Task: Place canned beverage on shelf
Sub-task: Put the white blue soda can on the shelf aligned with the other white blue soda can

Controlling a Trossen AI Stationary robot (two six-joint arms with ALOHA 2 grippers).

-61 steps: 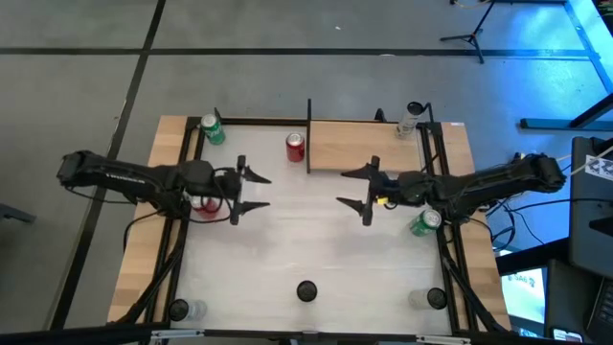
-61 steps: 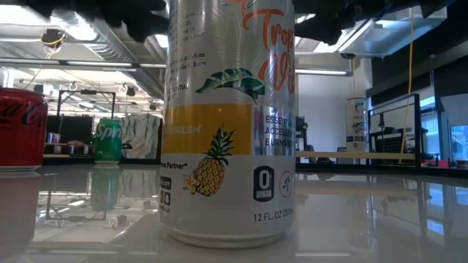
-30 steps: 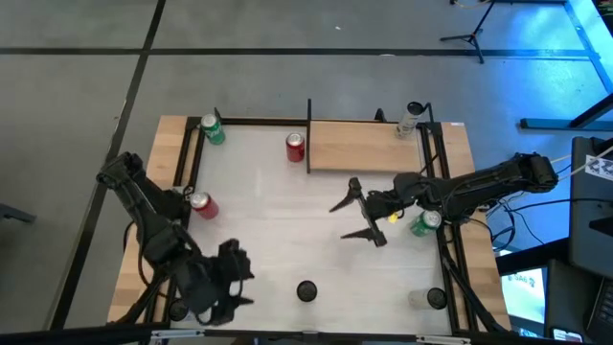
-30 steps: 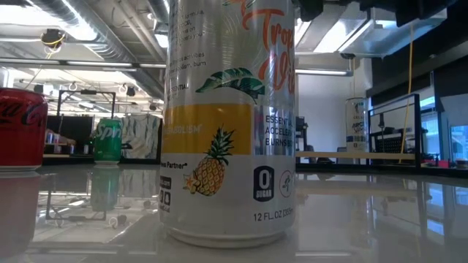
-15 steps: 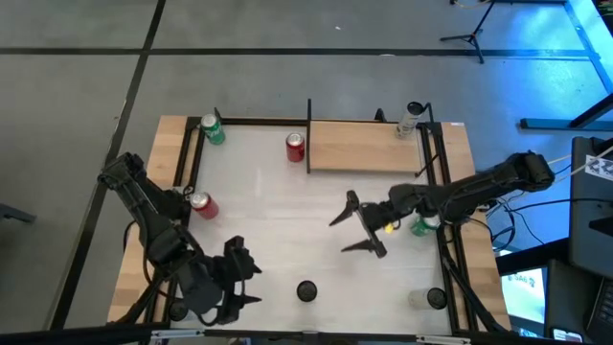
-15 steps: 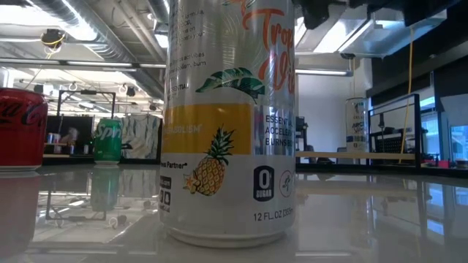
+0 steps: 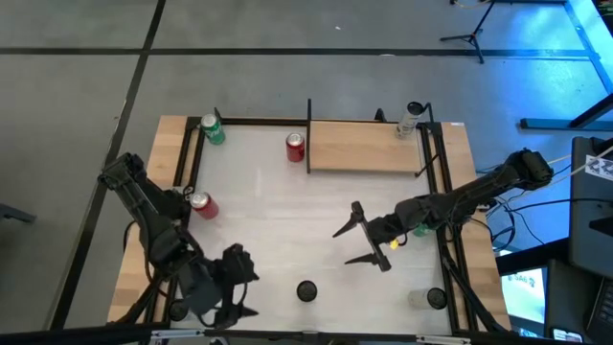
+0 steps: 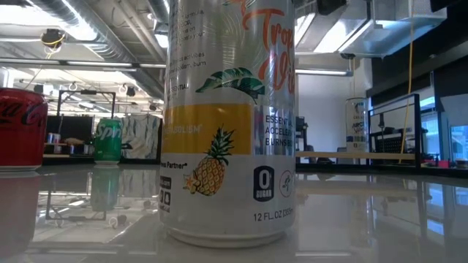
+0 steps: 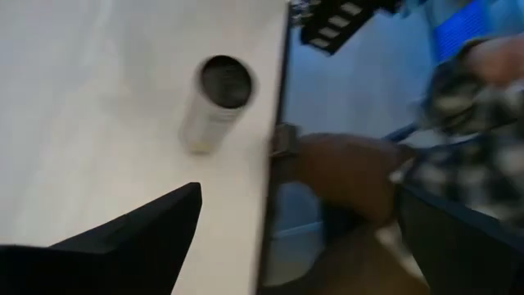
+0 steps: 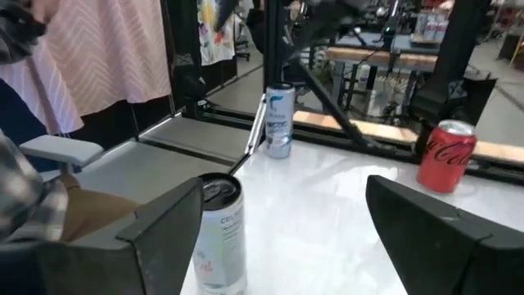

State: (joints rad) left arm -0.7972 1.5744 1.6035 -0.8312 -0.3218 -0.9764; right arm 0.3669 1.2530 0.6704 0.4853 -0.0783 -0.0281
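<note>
We judge the task as barely begun. The shelf, the pale board at the far side of the bench, carries one slim pale can at its far right corner, and the rest of the board is bare.

The pineapple can stands upright near the middle of the bench's near edge, well apart from the shelf; this looks to be the one now being approached. The right end effector hangs over the bench just right of centre with its fingers spread wide, holding nothing. In its own wrist view that can stands ahead between the two fingers, not yet enclosed.

The left end effector sits at the near left, also spread wide and empty, with the can some way to its right.

Other cans stand untouched: a red one just left of the shelf, a green one at the far left corner, another red one at the left edge.

Left to do: close on the can, lift it, carry it to the far side and set it on the board.
</note>
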